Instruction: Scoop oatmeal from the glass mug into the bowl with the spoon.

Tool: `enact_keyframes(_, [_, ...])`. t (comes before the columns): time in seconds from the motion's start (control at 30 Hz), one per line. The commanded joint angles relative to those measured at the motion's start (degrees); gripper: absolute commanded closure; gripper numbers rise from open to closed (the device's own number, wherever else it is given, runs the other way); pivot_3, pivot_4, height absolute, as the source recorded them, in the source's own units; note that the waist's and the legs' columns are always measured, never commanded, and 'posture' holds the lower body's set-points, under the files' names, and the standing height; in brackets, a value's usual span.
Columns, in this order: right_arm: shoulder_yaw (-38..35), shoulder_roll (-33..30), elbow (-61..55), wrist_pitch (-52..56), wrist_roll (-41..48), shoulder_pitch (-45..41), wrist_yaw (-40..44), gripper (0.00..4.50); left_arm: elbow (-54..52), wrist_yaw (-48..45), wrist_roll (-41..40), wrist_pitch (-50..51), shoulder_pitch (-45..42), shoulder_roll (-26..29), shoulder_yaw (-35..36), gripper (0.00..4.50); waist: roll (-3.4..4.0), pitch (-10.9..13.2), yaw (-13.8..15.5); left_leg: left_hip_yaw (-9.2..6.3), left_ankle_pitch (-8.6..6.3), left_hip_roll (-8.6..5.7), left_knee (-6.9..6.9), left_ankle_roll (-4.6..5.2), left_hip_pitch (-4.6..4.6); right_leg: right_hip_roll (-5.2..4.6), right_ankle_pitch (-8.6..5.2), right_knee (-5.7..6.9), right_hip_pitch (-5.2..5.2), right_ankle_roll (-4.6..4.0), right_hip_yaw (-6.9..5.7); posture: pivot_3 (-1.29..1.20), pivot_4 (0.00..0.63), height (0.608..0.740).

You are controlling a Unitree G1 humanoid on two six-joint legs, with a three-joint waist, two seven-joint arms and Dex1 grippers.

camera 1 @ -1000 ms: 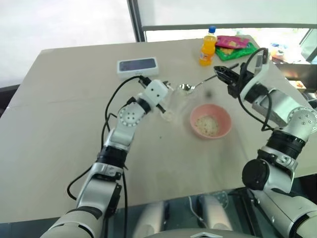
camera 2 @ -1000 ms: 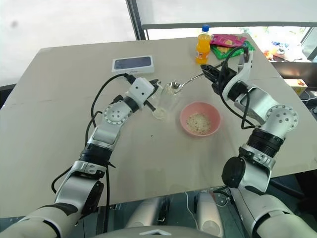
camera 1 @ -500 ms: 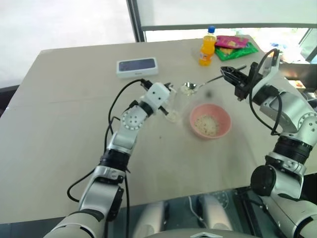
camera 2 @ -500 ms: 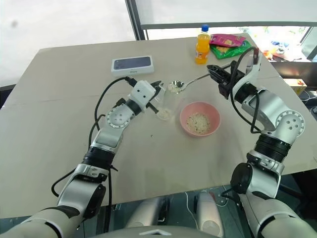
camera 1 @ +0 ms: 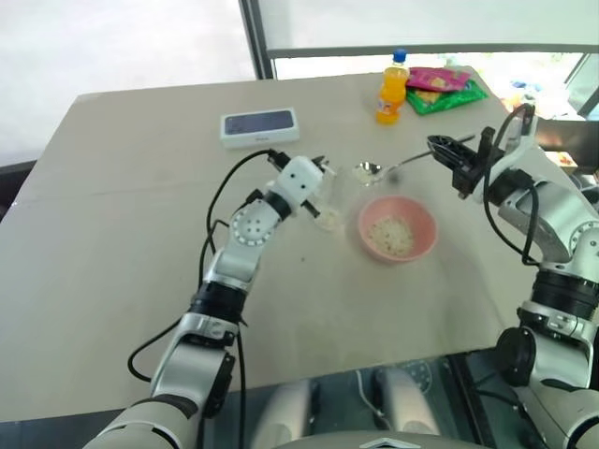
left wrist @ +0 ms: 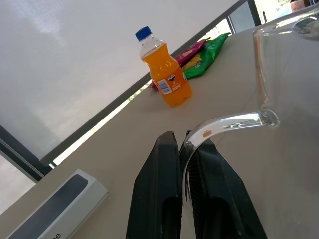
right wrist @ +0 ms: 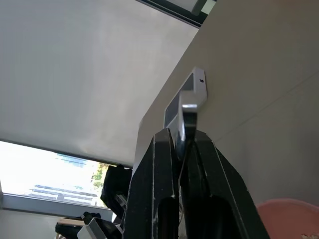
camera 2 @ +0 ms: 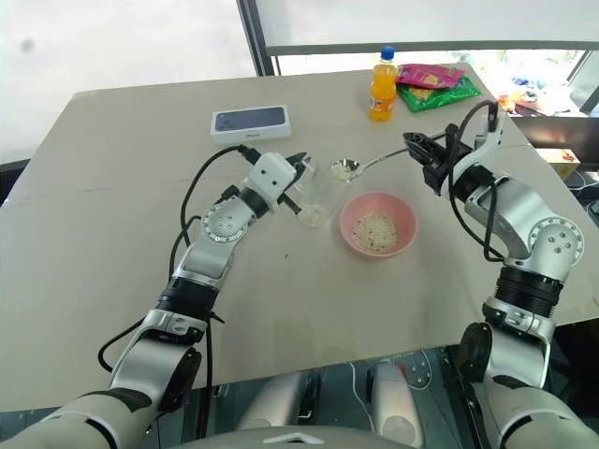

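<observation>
Now a loaded spoon hangs between mug and bowl.

Clamped on the handle of the glass mug (camera 2: 316, 195), the left gripper (left wrist: 183, 164) steadies it just beside the pink bowl (camera 2: 378, 224), so the carry is short. Pinching the handle end of the spoon (camera 2: 360, 167), the right gripper (camera 2: 421, 150) holds it roughly level, likely to keep its flakes aboard. Some oatmeal (camera 2: 377, 229) already lies in the bowl; a little remains in the mug's bottom.
</observation>
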Motion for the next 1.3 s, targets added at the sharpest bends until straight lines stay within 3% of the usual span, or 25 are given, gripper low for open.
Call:
enact_keyframes(0.03, [-0.57, -2.81, -2.21, -2.01, 3.91, 0.18, 0.07, 4.50, -1.89, 0.63, -0.41, -1.98, 0.31, 0.40, 0.49, 4.43, 0.00, 0.00, 0.04, 0.00, 0.00, 0.00, 0.00, 0.00, 0.00, 0.00, 0.00, 0.00, 0.00, 0.00, 0.00, 0.00, 0.150, 0.740])
enact_keyframes(0.4, [0.78, -12.74, -4.56, -1.68, 5.36, 6.28, 3.53, 4.50, -2.50, 2.83, -3.28, -0.97, 5.13, 0.69, 3.77, 4.43, 0.01, -0.01, -0.06, 0.07, -0.01, 0.04, 0.00, 0.02, 0.08, 0.01, 0.00, -0.02, 0.06, 0.00, 0.08, 0.00, 0.150, 0.740])
enact_keyframes(0.57, [10.14, -18.53, -14.31, -1.13, -11.87, 9.19, 17.62, 4.50, -2.96, 4.83, -5.89, 0.74, 6.60, -0.64, 5.96, 4.43, 0.01, -0.02, -0.13, 0.08, -0.01, 0.07, 0.04, 0.02, 0.09, 0.04, 0.00, -0.02, 0.09, 0.01, 0.06, 0.00, 0.150, 0.740])
enact_keyframes(0.77, [27.29, -27.65, -23.11, -12.96, -42.02, 7.92, 37.65, 4.50, -3.55, 6.24, -5.87, 1.53, 6.70, -0.88, 6.51, 4.43, 0.00, -0.01, 0.16, 0.03, -0.03, 0.05, 0.42, 0.04, 0.03, 0.06, 0.00, -0.02, 0.21, 0.06, -0.06, 0.00, 0.150, 0.740])
enact_keyframes(1.0, [35.77, -34.40, -27.76, -22.17, -59.00, 3.56, 56.26, 4.50, -4.31, 6.17, -8.98, 4.09, 6.96, -1.48, 8.24, 4.43, -0.01, 0.00, 0.23, -0.05, -0.05, 0.03, 0.55, 0.04, -0.01, 0.03, 0.04, -0.09, 0.27, 0.13, -0.11, 0.00, 0.150, 0.740])
enact_keyframes(1.13, [33.12, -32.65, -27.64, -19.30, -58.35, 3.37, 57.75, 4.50, -5.57, 5.71, -9.57, 4.11, 7.65, -1.75, 8.12, 4.43, -0.03, 0.01, 0.36, -0.09, -0.05, 0.03, 0.55, 0.03, -0.04, 0.00, 0.04, -0.12, 0.27, 0.12, -0.14, 0.00, 0.150, 0.740])
enact_keyframes(1.3, [20.03, -22.03, -19.67, -9.92, -46.38, -2.96, 46.82, 4.50, -6.31, 5.24, -10.29, 3.51, 8.19, -2.21, 7.89, 4.43, -0.10, 0.05, 0.47, -0.09, -0.05, -0.01, 0.56, 0.03, -0.05, -0.07, 0.06, -0.11, 0.27, 0.11, -0.10, 0.00, 0.150, 0.740])
